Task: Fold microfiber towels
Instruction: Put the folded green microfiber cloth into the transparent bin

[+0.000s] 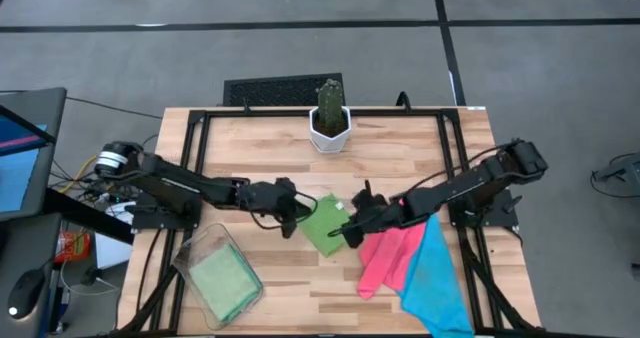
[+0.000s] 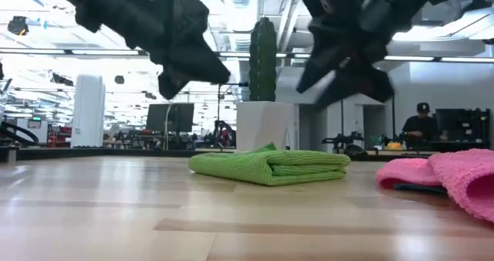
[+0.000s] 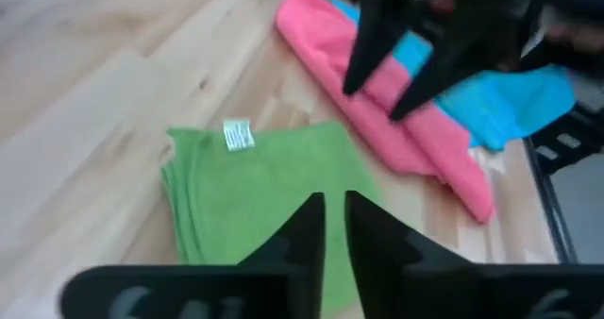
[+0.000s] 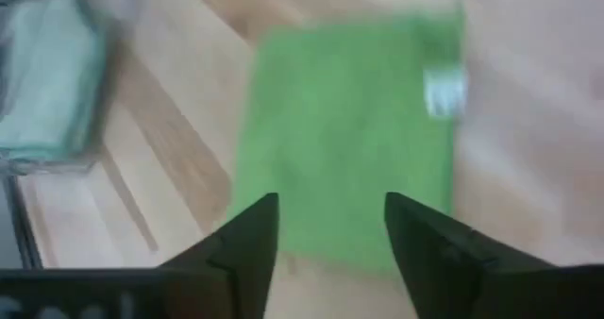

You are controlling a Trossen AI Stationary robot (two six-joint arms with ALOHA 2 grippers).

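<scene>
A light green microfiber towel [image 1: 324,225] lies folded in a flat packet on the wooden table [image 1: 260,148], near its middle. A white tag [image 3: 238,135] sits at one edge. My left gripper [image 3: 335,220] hangs well above the towel's left side, clear of it, with a narrow gap between its fingertips. My right gripper [image 4: 330,225] hangs above the towel's right side [image 2: 340,83], open wide with nothing between its fingers. A pink towel [image 1: 390,256] and a sky blue towel [image 1: 437,278] lie bunched together to the right.
A clear plastic bin [image 1: 218,276] with a folded green cloth inside stands at the near left. A potted cactus [image 1: 330,118] stands at the far edge, behind the green towel. Bare wood lies in front of the towel and at the far left.
</scene>
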